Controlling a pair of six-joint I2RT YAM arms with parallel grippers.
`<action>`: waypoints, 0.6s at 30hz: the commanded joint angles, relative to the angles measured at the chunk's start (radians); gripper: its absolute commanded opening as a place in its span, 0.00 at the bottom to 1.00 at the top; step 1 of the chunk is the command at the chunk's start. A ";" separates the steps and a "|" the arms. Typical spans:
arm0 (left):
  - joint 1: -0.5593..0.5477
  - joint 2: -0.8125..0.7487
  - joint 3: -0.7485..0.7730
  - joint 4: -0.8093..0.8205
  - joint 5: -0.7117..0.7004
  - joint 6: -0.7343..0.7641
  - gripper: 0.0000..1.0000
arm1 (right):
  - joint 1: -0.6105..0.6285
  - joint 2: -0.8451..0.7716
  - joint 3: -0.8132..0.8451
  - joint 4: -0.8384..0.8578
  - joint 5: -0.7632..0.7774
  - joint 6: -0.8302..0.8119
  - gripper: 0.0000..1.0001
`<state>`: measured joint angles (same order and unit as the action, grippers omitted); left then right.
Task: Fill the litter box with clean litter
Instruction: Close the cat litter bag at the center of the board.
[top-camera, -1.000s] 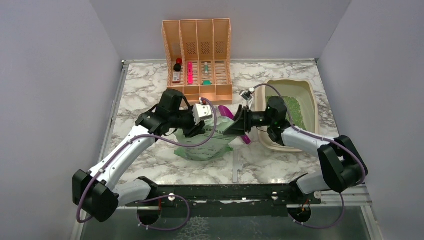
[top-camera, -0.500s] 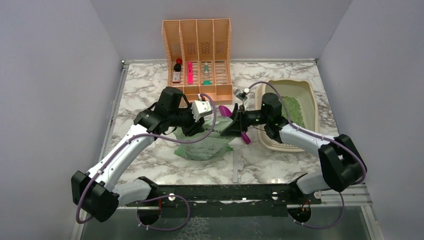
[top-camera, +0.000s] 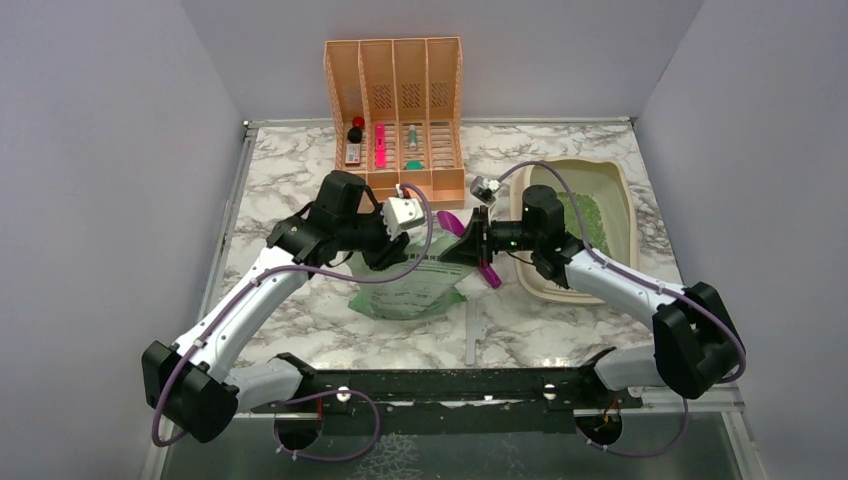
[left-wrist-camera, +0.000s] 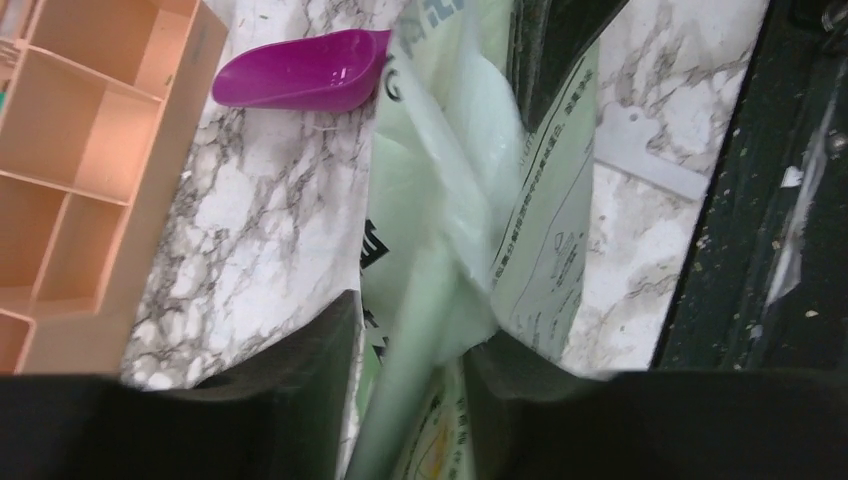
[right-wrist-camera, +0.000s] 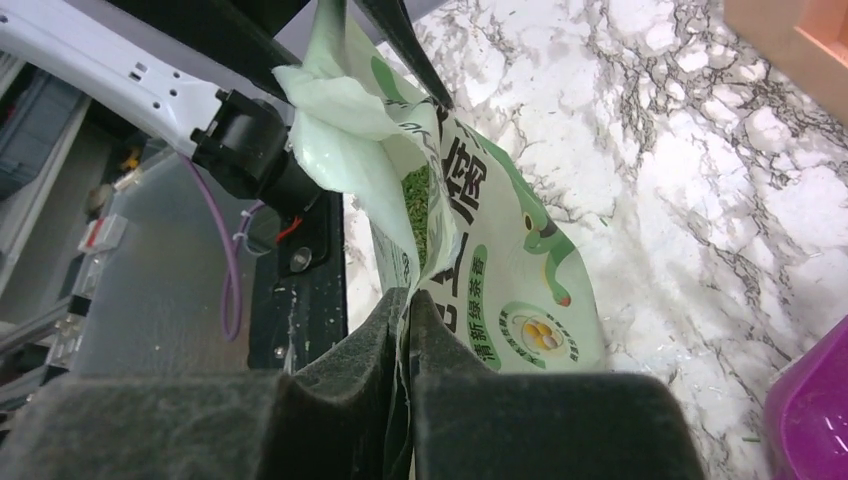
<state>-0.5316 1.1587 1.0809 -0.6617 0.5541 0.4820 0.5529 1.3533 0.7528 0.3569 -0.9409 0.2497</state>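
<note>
One-sided grip on bag.
You have right end effector clamped on its top and left end effector open around it; litter box sits at surface's right edge.

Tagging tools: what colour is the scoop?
The scoop is magenta-purple, clearest in the left wrist view.

The litter box is a beige, shallow plastic tray with rounded corners and a raised rim. It sits flat on the worktop at the right, its long side running front to back, and its near left part is hidden behind the right arm. The clean litter is a grainy green patch on part of its floor toward the right wall. Pale bare floor shows at the far end.
</note>
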 joint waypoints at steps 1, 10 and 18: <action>0.001 -0.024 0.044 -0.021 -0.085 -0.011 0.62 | 0.006 0.034 0.027 0.143 -0.038 0.199 0.06; 0.001 -0.319 -0.171 0.290 -0.087 0.056 0.99 | 0.004 0.096 0.007 0.200 0.007 0.567 0.01; -0.002 -0.388 -0.240 0.228 0.092 0.128 0.99 | 0.002 0.131 0.028 0.196 0.003 0.643 0.01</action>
<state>-0.5316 0.7715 0.8700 -0.4339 0.5365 0.5514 0.5461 1.4658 0.7547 0.5251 -0.9287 0.8272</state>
